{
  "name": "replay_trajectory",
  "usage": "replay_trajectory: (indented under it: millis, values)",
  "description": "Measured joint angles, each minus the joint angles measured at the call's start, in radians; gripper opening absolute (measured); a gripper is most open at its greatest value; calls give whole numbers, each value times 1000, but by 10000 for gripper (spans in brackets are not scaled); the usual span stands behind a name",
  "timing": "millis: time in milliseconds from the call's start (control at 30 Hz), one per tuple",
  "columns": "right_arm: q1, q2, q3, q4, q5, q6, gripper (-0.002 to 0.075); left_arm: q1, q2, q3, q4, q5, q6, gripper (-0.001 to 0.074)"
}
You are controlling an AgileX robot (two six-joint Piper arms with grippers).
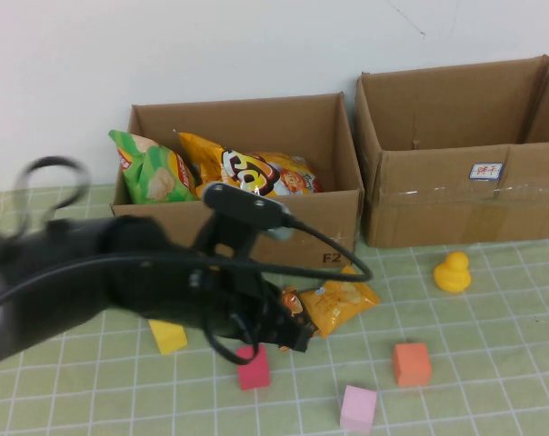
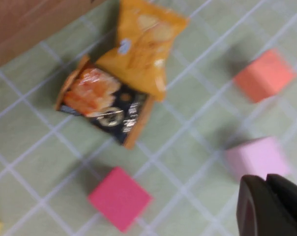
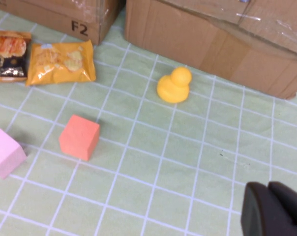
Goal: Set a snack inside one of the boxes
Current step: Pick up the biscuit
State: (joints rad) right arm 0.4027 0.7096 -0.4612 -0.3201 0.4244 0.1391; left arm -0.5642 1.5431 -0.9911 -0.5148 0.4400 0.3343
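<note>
A yellow chip bag (image 1: 344, 300) lies on the green mat in front of the left box (image 1: 332, 222), touching a small dark-and-orange snack pack (image 1: 291, 301). Both also show in the left wrist view, the yellow bag (image 2: 141, 46) and the dark pack (image 2: 106, 101), and in the right wrist view, the bag (image 3: 60, 61) and the pack (image 3: 8, 54). My left gripper (image 2: 272, 206) is shut and empty, hovering high above the mat; its arm (image 1: 120, 282) hides part of the dark pack. My right gripper (image 3: 275, 212) is shut and empty over bare mat, out of the high view.
The left box holds several snack bags, one green (image 1: 152, 168). The right box (image 1: 465, 204) looks empty. On the mat lie a yellow duck (image 1: 453, 272), an orange cube (image 1: 411, 363), a pink cube (image 1: 358, 407), a magenta cube (image 1: 253, 368) and a yellow block (image 1: 168, 336).
</note>
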Motion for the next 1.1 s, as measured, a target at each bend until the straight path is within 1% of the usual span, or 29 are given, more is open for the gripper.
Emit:
replay_trajectory:
  millis: [100,233,333,533,600,667,800,867,933,1100]
  values:
    - [0,0,0,0,-8,5,-2,-13,94,-78,203,43,-132,-2]
    - [0,0,4,0,-19,9,-2,-15,235,-223,391,248,-226,-2]
    - [0,0,18,0,-43,9,-2,-15,345,-351,433,365,-244,-2]
    - [0,0,31,0,-68,9,-2,-15,481,-521,447,408,-269,6]
    - [0,0,31,0,-68,9,-2,-15,505,-557,452,406,-282,53]
    - [0,0,31,0,-68,9,-2,-15,526,-581,459,395,-303,135]
    - [0,0,37,0,-74,9,-2,-15,559,-598,508,347,-376,383]
    - [0,0,39,0,-74,9,-2,-15,580,-605,534,341,-405,484]
    - [0,0,39,0,-76,9,-2,-15,604,-605,559,333,-435,535]
    - [0,0,39,0,-80,16,-2,-15,642,-605,590,312,-515,566]
